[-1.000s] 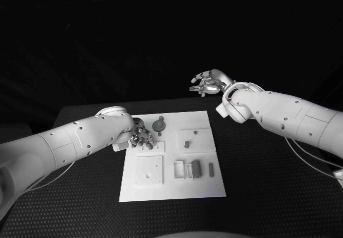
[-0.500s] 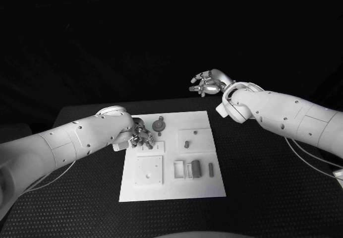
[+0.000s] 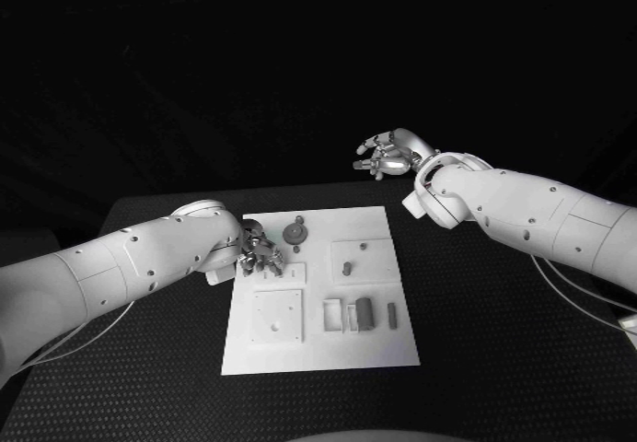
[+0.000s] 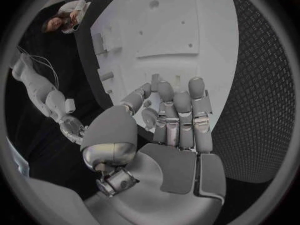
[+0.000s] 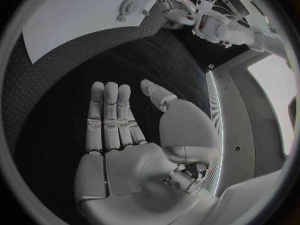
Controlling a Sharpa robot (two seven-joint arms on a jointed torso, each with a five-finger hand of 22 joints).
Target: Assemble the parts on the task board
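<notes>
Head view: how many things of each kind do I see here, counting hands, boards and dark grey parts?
Hands: 2, left hand and right hand
Task board: 1
Dark grey parts in plain sight: at least 6, round part, small knob just below it, short peg, small knob near the peg, block, thin pin
Total: at least 9

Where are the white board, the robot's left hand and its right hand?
task board (image 3: 318,354): head view, bare near edge.
left hand (image 3: 258,255): head view, middle of hand, over the board.
right hand (image 3: 385,155): head view, palm, raised beyond the table.
</notes>
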